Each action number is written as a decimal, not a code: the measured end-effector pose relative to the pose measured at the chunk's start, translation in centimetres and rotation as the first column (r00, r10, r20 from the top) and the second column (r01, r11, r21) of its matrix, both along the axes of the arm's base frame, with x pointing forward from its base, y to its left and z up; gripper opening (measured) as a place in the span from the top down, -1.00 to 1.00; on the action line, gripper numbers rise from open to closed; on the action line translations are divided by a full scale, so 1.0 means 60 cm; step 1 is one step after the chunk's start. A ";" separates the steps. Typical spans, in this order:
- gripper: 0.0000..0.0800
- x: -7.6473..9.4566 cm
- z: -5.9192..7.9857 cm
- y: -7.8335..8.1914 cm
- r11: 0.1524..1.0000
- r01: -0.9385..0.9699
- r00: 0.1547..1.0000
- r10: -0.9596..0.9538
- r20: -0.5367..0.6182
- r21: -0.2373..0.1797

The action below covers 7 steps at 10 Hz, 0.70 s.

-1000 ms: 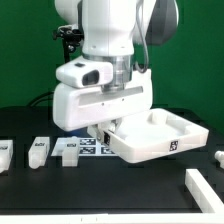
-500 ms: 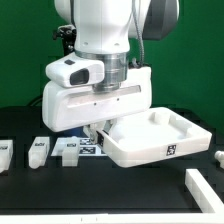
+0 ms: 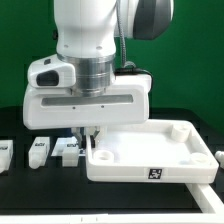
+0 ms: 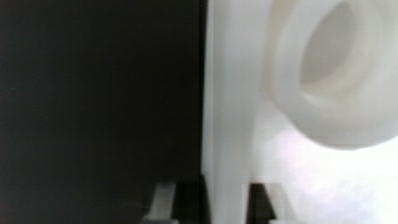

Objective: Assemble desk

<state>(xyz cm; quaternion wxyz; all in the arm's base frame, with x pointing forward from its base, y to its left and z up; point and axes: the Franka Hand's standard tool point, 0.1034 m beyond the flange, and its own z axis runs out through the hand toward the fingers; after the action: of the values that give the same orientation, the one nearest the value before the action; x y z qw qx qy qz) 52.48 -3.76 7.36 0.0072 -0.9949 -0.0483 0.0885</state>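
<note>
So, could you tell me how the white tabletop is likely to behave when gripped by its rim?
The tabletop is probably stiff: gripped at one end by the gripper, it shows no bend. Being a hollow rimmed tray, it is likely light. Its smooth, thin rim between the fingers might pivot or slip.

Black table (image 3: 20, 195), matte surface. Toward the exterior view's left, three white pieces lie flat in a row, apart from one another: first leg (image 3: 4, 152), cut off by the frame edge; second leg (image 3: 38, 150); third leg (image 3: 67, 150). Marker board (image 3: 80, 146) lies just beside the third leg, mostly hidden.
</note>
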 end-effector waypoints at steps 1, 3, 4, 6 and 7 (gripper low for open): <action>0.87 -0.001 -0.001 0.001 1.000 -0.002 1.000 0.002 -0.001 0.000; 0.87 -0.002 -0.006 -0.005 1.000 0.003 1.000 -0.003 -0.006 -0.002; 0.87 0.004 -0.016 -0.029 0.999 0.037 0.999 -0.037 -0.025 0.014; 0.87 0.020 -0.033 -0.072 0.994 0.113 0.993 -0.113 -0.041 0.005; 0.87 0.017 -0.037 -0.074 0.994 0.106 0.993 -0.106 -0.045 0.006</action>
<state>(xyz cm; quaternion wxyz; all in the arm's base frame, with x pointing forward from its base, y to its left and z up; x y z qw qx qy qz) 53.49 -8.21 5.17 0.0171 -0.9938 0.0045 0.1100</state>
